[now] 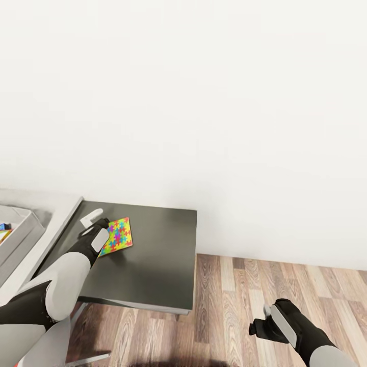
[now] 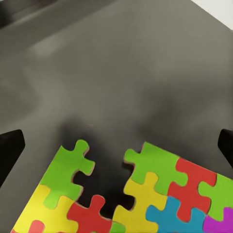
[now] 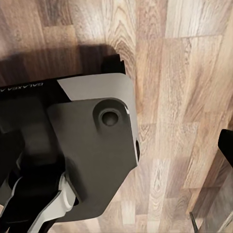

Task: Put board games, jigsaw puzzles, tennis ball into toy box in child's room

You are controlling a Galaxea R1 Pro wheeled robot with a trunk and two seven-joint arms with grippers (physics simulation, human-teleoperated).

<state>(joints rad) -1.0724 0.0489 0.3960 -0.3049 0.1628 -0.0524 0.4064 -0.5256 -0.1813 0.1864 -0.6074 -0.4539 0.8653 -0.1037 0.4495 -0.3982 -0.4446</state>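
A jigsaw puzzle (image 1: 118,235) of bright interlocking pieces lies flat on the lower dark-grey section of the table (image 1: 153,255). My left gripper (image 1: 101,224) hangs right over the puzzle's near-left edge. In the left wrist view the puzzle (image 2: 145,194) is very close, with a gap among its pieces, and the left gripper (image 2: 116,145) stands open with its dark fingertips wide apart. The toy box (image 1: 28,219) sits at the far left on the pale table top, with something colourful inside. My right gripper (image 1: 260,320) hangs low over the wooden floor, open and holding nothing.
A plain white wall runs behind the table. Wooden floor (image 1: 285,285) lies to the right of the dark section. In the right wrist view the robot's own grey base (image 3: 92,150) sits over the floor planks.
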